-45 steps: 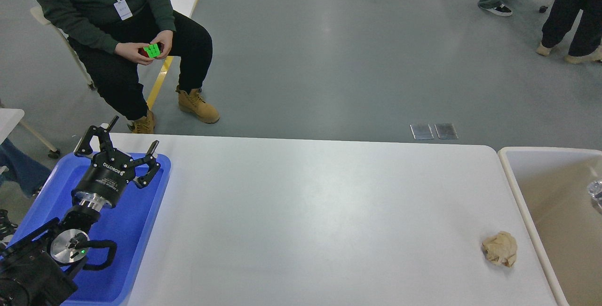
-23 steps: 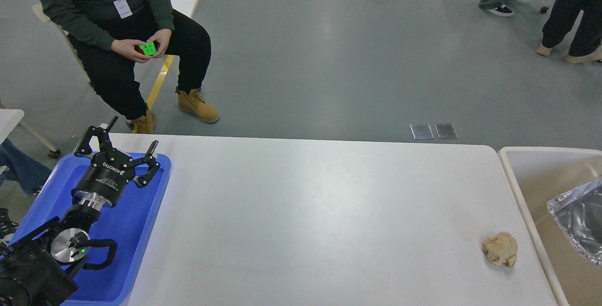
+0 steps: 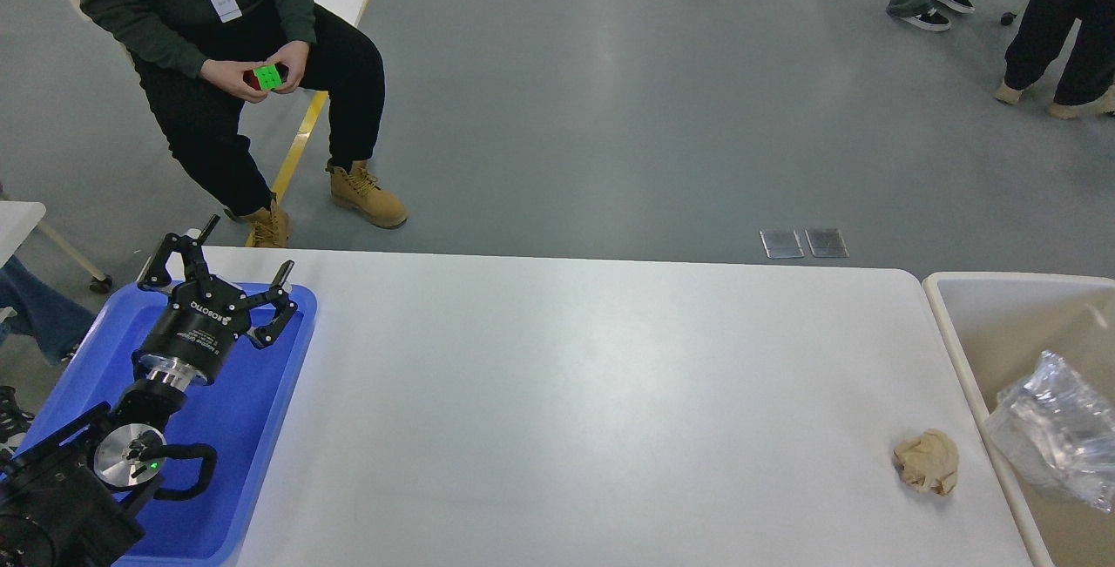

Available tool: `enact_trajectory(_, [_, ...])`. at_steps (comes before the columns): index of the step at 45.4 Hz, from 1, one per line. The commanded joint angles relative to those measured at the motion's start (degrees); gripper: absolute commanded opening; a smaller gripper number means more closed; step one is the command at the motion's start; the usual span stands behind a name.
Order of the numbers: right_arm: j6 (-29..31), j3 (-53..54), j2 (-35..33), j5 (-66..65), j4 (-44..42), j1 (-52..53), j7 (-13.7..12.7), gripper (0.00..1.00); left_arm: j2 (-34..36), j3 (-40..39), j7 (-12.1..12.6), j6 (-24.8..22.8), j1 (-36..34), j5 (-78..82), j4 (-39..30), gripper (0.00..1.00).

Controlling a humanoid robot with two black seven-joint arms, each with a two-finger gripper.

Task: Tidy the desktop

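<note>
Hovering over the blue tray [image 3: 261, 428] at far left, my left gripper [image 3: 228, 275] has fingers spread, holding nothing. White desktop [image 3: 566, 393] spans the middle w/ a crumpled brown paper wad [image 3: 927, 461] near its right edge, beside the cream bin [image 3: 958, 349] holding clear plastic wrap [image 3: 1054, 432].

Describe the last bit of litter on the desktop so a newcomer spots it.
Start at the white desktop and go to its near right corner, beside the cream bin. There lies a crumpled tan paper wad, the only loose thing on the white surface.
</note>
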Motion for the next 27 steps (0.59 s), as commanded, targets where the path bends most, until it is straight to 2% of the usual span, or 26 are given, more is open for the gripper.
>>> enact_trajectory(1, [-4.4,0.1,-0.2,-0.3,0.0,-0.4,0.1,0.95,0.0,0.0,0.0,0.0,0.0,0.0,0.0,0.99])
enact_trajectory(3, [-4.5,0.1,-0.3,-0.3,0.1,-0.3,0.1,0.99,0.0,0.0,0.0,0.0,0.0,0.0,0.0,0.99])
enact_trajectory(10, [-3.8,0.1,-0.9,-0.4,1.0,0.8,0.0,0.99,0.0,0.0,0.0,0.0,0.0,0.0,0.0,0.99])
enact_trajectory(21, [-3.3,-0.1,-12.0,-9.4,10.3,13.7,0.1,0.99,0.0,0.0,0.0,0.0,-0.1,0.0,0.0,0.99])
enact_trajectory(27, [-2.1,-0.1,-15.5,-13.7,14.8,22.1,0.1,0.99,0.0,0.0,0.0,0.0,-0.1,0.0,0.0,0.99])
